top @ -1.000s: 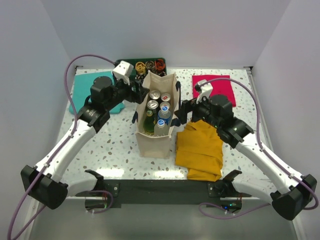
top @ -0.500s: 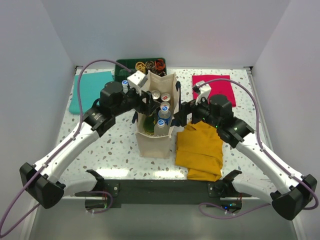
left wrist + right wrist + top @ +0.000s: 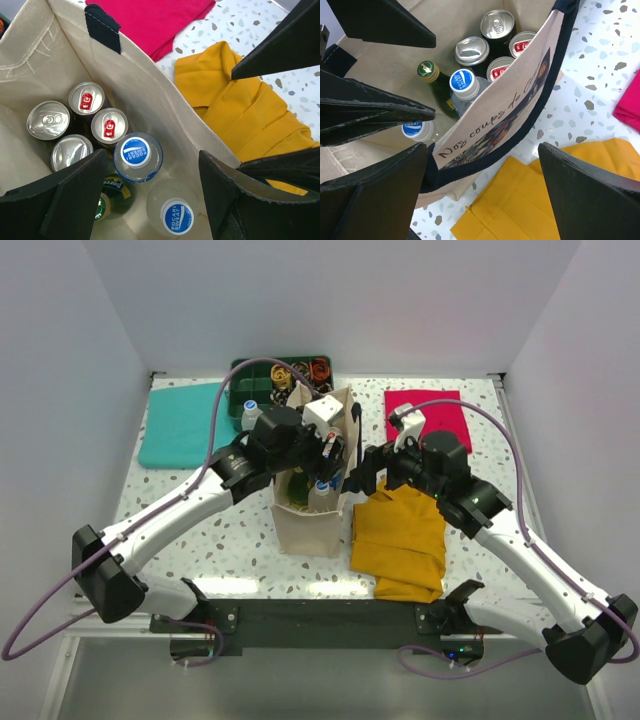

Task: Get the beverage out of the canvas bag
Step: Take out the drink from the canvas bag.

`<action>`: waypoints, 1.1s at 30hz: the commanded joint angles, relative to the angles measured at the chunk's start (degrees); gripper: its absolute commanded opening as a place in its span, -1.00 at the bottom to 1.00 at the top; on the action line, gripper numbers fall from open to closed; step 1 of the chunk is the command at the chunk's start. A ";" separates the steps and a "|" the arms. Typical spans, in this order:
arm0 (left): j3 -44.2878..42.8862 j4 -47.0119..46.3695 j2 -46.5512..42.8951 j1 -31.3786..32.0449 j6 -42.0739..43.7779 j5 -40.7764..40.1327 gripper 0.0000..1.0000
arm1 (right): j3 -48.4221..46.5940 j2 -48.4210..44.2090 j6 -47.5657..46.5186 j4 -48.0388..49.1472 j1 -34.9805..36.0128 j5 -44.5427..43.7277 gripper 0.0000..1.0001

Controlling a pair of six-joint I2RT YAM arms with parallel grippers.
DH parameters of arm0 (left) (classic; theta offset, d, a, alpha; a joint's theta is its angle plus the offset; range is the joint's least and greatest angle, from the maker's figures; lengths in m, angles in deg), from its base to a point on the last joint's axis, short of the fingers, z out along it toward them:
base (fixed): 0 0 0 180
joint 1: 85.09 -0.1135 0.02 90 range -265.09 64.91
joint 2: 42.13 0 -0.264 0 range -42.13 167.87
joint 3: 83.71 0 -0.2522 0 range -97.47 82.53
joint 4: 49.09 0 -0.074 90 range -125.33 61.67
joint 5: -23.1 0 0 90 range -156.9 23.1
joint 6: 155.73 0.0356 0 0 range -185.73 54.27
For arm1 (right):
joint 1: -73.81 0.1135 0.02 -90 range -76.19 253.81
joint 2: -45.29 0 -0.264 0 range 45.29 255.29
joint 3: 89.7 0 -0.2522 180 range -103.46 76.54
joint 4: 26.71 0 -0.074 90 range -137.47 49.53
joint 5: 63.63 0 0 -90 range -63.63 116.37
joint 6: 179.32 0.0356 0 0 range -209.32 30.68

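The cream canvas bag (image 3: pixel 305 525) stands upright mid-table with its top open. Inside it are several cans (image 3: pixel 48 119), two clear Pocari Sweat bottles with blue caps (image 3: pixel 137 154) (image 3: pixel 176 218) and a green Perrier bottle (image 3: pixel 106 200). My left gripper (image 3: pixel 326 454) hovers over the bag's mouth, open and empty; in the left wrist view (image 3: pixel 155 200) the nearer blue-capped bottle lies between its fingers, below them. My right gripper (image 3: pixel 362 473) is open at the bag's right side. In the right wrist view (image 3: pixel 482 192) its fingers straddle the bag's printed wall (image 3: pixel 490 110) and navy handle (image 3: pixel 485 160).
A mustard-yellow cloth (image 3: pixel 400 535) lies right of the bag, under the right arm. A red cloth (image 3: pixel 435 410) is at the back right, a teal cloth (image 3: pixel 180 425) at the back left. A dark green tray (image 3: pixel 245 375) with small items stands behind the bag.
My left arm has swung right from the bag's left rim to over its opening. My right gripper has stayed at the bag's right side.
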 commanded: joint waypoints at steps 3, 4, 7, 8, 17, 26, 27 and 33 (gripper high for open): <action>-4.97 3.59 4.40 1.30 1.52 -7.40 0.64 | -1.96 -1.33 -1.02 0.11 0.02 -1.32 0.94; -5.58 4.37 4.84 1.39 1.52 -7.84 0.64 | -1.96 -1.68 -1.02 0.02 0.02 -1.41 0.94; -5.68 4.64 5.81 1.74 1.35 -7.84 0.64 | -1.52 -2.56 -0.85 0.20 0.11 -2.38 0.95; -5.68 4.82 6.16 1.74 1.26 -7.93 0.64 | -1.43 -2.74 -0.85 0.11 0.11 -2.55 0.95; -5.50 5.52 7.39 2.01 0.82 -8.63 0.65 | -1.61 -2.56 -1.02 -0.07 0.02 -2.47 0.96; -5.41 5.17 9.23 2.01 0.82 -9.25 0.65 | -1.69 -2.30 -0.85 0.11 0.02 -2.47 0.96; -5.33 5.09 9.33 2.01 0.82 -9.07 0.65 | -1.69 -2.30 -0.85 0.11 0.11 -2.47 0.96; -5.06 3.68 9.77 2.01 0.64 -8.46 0.63 | -1.61 -2.30 -1.02 0.02 0.02 -2.73 0.96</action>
